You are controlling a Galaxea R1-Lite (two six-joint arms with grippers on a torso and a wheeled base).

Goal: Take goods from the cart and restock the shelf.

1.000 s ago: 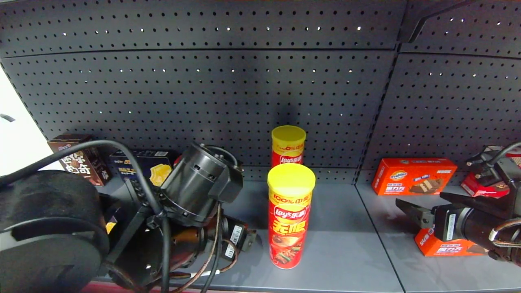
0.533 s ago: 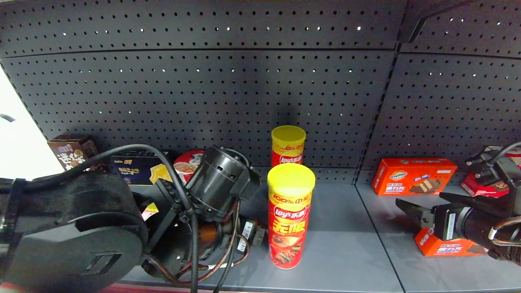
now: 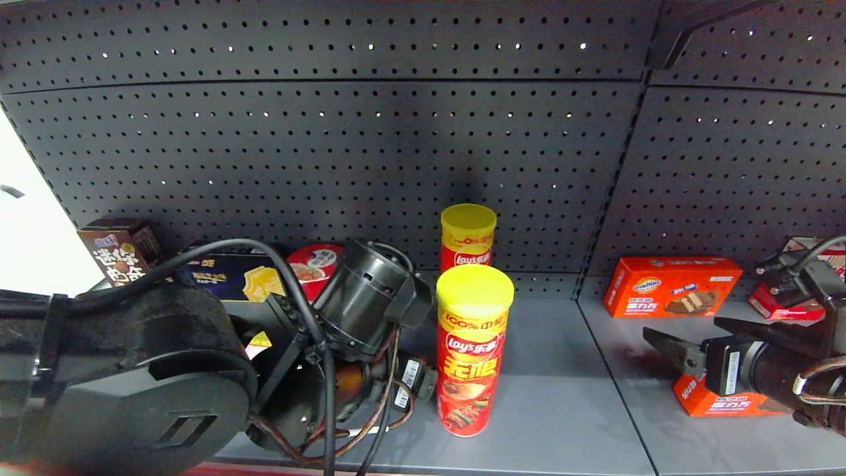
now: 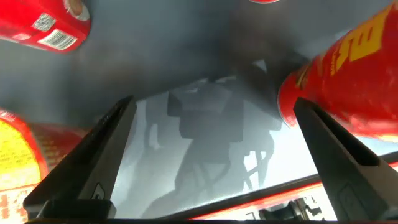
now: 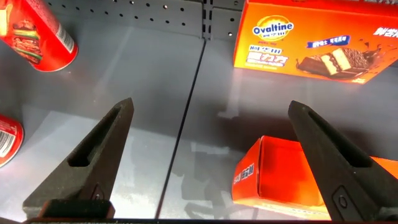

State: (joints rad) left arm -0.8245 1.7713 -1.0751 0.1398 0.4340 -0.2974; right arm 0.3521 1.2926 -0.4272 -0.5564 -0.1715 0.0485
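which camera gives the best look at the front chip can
Head view: the front chip can stands whole and upright, yellow lid to base. The right wrist view catches its lower end; the left wrist view has a close red slice, likely the same can.

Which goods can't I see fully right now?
Head view: the left arm covers parts of the blue box and red-lidded can.
Head view: the front can hides the base of the rear can.
Head view: the right gripper covers part of the near orange box.
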